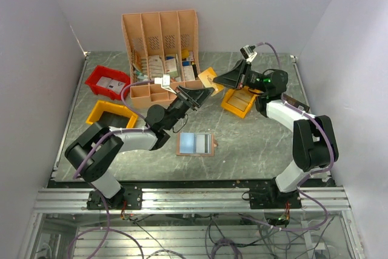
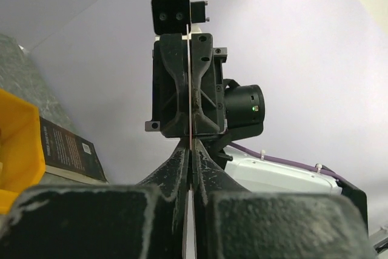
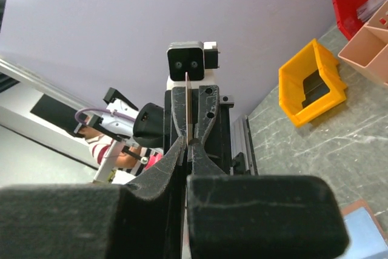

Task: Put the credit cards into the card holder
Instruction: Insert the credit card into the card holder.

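Above the worktop (image 1: 254, 144), the left hand (image 1: 208, 91) and right hand (image 1: 218, 82) meet tip to tip, both pinched tight on one credit card (image 3: 187, 92), while the card holder (image 1: 195, 144) lies open below.

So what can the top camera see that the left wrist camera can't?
Only the top camera shows the card holder lying open on the table, plus the peach organiser and the red bin. The left wrist camera shows the credit card, edge-on like a thin line, pinched by both grippers. Both show the left gripper and the right gripper meeting tip to tip, and a yellow bin.
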Controlling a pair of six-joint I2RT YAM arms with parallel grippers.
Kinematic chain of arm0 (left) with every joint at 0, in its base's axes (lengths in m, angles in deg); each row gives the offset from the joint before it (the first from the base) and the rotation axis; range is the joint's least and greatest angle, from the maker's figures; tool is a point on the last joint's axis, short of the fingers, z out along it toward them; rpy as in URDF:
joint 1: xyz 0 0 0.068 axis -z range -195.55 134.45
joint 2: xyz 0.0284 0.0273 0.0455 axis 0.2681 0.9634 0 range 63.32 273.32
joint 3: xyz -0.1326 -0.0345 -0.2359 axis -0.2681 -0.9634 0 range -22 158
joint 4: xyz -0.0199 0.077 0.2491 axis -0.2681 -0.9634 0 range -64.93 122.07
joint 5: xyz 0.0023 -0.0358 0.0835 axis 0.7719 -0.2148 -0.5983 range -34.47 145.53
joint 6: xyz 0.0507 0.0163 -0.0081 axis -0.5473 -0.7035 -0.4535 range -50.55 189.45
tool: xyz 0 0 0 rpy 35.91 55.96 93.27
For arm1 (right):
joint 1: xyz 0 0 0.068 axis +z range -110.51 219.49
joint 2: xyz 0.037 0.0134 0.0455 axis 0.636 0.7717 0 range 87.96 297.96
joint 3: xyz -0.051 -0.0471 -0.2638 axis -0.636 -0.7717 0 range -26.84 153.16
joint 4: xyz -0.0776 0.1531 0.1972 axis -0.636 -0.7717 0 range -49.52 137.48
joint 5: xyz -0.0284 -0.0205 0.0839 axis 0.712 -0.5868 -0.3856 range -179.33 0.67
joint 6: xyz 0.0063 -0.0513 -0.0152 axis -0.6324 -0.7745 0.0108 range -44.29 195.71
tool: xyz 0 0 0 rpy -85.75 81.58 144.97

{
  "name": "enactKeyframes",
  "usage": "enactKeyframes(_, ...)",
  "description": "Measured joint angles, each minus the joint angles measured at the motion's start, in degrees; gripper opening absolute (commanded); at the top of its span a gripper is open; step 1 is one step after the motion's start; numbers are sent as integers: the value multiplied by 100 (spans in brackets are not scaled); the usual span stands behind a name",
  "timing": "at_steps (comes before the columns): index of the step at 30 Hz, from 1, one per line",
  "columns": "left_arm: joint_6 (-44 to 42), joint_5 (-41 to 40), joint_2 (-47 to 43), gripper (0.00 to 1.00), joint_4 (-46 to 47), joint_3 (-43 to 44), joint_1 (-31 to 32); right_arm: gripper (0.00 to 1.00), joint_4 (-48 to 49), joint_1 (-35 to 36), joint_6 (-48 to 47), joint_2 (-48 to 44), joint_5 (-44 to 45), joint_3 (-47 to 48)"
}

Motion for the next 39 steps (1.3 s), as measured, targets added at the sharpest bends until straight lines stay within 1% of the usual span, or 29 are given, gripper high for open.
enactKeyframes(3, -13, 92, 0, 7, 20, 0, 2, 33, -68, -9, -164, -4, -103, 4)
enactKeyframes(5, -46, 205, -4, 7, 9, -20, -15, 46, -188, -4, -380, -20, -260, 11)
enactKeyframes(8, -214, 516, -105, 7, -24, -205, -101, 55, -809, -13, -1150, -138, -590, 118)
enactKeyframes(10, -442, 828, -262, 7, -133, -391, -184, 60, -1617, -72, -2011, -308, -813, 310)
enactKeyframes(11, -573, 994, -354, 7, -238, -466, -227, 61, -2164, -118, -2575, -413, -933, 463)
enactKeyframes(12, -726, 1191, -479, 7, -398, -538, -275, 67, -2671, -153, -3112, -487, -1003, 616)
enactKeyframes(13, -894, 1403, -621, 7, -566, -610, -330, 70, -3379, -190, -3814, -570, -1115, 859)
enactKeyframes(16, -1399, 2076, -1027, 7, -1228, -686, -472, 72, -5851, -251, -6384, -719, -1248, 1716)
enactKeyframes(19, -1790, 2673, -1226, 7, -1764, -680, -555, 70, -7965, -238, -8489, -688, -1246, 2328)
enactKeyframes(21, -2011, 3005, -1290, 7, -2127, -667, -588, 68, -9237, -219, -9691, -522, -1241, 2632)
enactKeyframes(23, -2236, 3191, -1353, 7, -2505, -664, -610, 66, -10360, -199, -10662, -278, -1248, 2872)
enactKeyframes(27, -2573, 3383, -1436, 7, -3014, -658, -640, 62, -12509, -166, -12548, 302, -1309, 3106)
enactKeyframes(29, -2632, 3456, -1425, 7, -3093, -654, -645, 61, -13213, -144, -13173, 474, -1331, 3110)
enactKeyframes(33, -2647, 3585, -1327, 7, -3093, -654, -647, 57, -13940, -24, -13814, 568, -1373, 3110)
enactKeyframes(37, -2640, 3646, -1196, 7, -3067, -654, -656, 51, -14002, 179, -13827, 546, -1397, 3095)
enactKeyframes(39, -2640, 3657, -1165, 7, -3062, -654, -658, 46, -13842, 271, -13658, 509, -1397, 3051)
